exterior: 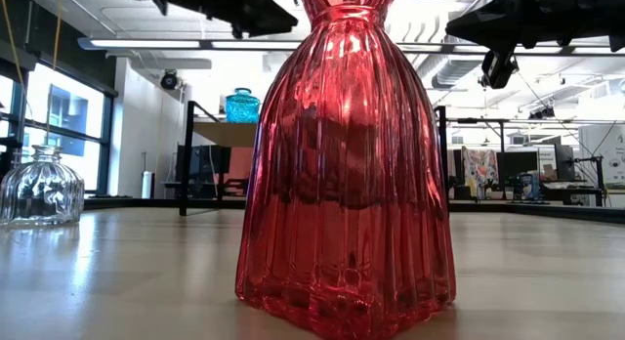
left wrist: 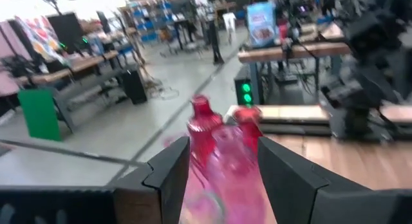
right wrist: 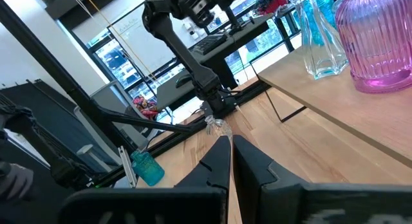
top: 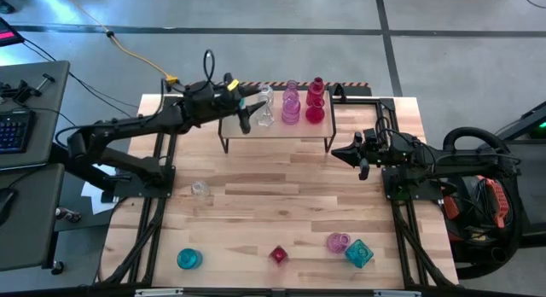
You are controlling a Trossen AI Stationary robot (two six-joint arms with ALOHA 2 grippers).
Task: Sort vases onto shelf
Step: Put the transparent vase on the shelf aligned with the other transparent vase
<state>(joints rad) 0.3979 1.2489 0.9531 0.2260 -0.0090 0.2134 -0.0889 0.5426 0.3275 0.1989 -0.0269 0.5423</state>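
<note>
A wooden-slat tabletop (top: pixel 281 212) is seen from above, with a small low shelf (top: pixel 277 129) at its far edge, midway between two dark robot arms. On the shelf stand a clear vase (top: pixel 265 109) at the left, two pink vases (top: pixel 291 105) in the middle and two red vases (top: pixel 316 102) at the right.

The left gripper (top: pixel 247 109) reaches over the shelf's left end, just beside the clear vase. Its jaws stand part open with nothing between them, and past its fingers (left wrist: pixel 168 176) the wrist camera looks along the row of pink and red vases. The step in hand appears to be letting go of a teal vase. To do it well, the gripper should lift clear without brushing that vase, since the clear one stands close on its right and a knock could topple the row.

The right gripper (top: pixel 358 154) waits just right of the shelf, over the tabletop, its jaws closed and empty.

Five vases remain on the tabletop: a small clear vase (top: pixel 200 189) at left centre, and along the near edge a teal round vase (top: pixel 188 259), a red faceted vase (top: pixel 279 255), a pink round vase (top: pixel 338 241) and a teal faceted vase (top: pixel 359 253). The last two almost touch, which could crowd a grasp. Free shelf space looks tight.
</note>
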